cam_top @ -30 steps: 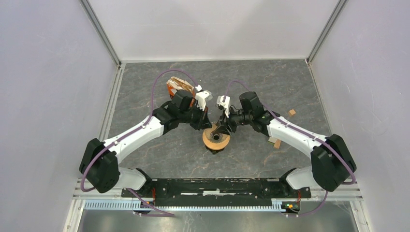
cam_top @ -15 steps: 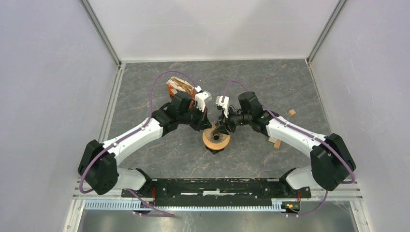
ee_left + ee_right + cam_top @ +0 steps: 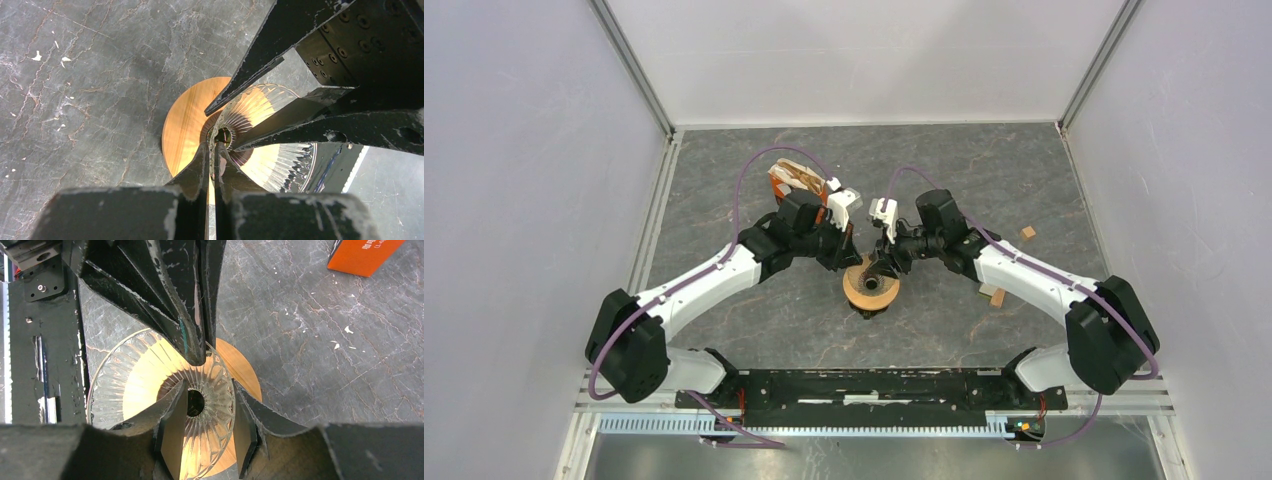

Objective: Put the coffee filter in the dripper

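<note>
Dripper (image 3: 871,288) upright at mid-tabletop (image 3: 984,170), its glass cone bare; no filter is seated yet. Left jaws clenched, tips over the cone; whether they pinch paper cannot be told. Right jaws parted astride the cone's rim, grasping nothing visible. Placement apparently not yet done.

Surface (image 3: 764,330): carries everything; both arm bases sit at its near edge.
Dripper (image 3: 864,293): on the surface near its middle, between the two arms.
Left tool (image 3: 213,150): reaches in from the left, its tip over the dripper's cone, beside the middle hole.
Right tool (image 3: 210,390): reaches in from the right, over the cone, one finger on either side of the rim, facing the left tool.
Box (image 3: 789,180): behind and left of the dripper, just behind the left wrist.
Small block (image 3: 1027,232): far right, behind the right arm.
Second block (image 3: 996,297): just beside the right forearm, nearer than the first.
</note>
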Motion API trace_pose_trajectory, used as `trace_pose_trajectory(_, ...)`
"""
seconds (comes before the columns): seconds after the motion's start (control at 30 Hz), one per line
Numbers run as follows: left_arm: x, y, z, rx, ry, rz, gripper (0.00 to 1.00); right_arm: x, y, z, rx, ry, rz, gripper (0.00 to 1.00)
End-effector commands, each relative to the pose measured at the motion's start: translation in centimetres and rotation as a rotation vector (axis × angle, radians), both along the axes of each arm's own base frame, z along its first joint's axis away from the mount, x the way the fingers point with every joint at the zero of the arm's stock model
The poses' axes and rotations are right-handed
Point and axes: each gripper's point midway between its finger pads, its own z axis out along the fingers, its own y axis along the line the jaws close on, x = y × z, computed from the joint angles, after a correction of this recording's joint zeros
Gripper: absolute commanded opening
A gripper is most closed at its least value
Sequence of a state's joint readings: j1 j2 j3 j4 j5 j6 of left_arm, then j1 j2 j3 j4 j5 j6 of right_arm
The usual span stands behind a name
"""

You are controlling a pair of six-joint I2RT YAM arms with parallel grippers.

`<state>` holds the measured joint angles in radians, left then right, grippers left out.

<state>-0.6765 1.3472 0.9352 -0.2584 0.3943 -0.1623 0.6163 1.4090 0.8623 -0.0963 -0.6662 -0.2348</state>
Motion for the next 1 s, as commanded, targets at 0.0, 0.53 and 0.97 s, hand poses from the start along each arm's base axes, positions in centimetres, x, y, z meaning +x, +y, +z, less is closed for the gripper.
trace_pose_trajectory(0.0, -2.8, 4.6, -7.0, 0.268, 0.102, -0.027, 0.02, -0.3, -2.2, -3.5, -0.148, 0.041, -0.027, 0.42)
trace_pose_trajectory(0.53, -2.3, 4.0, -4.5, 0.210, 0.043, -0.028, 0.09, 0.2, -1.2, -0.6, -0.113, 0.021, 0.007, 0.54)
trace_pose_trajectory(0.97, -1.3, 2.9, -2.7, 0.179, 0.032, -0.026, 0.33, 0.3, -1.1, 0.0, -0.108, 0.008, 0.019, 0.54)
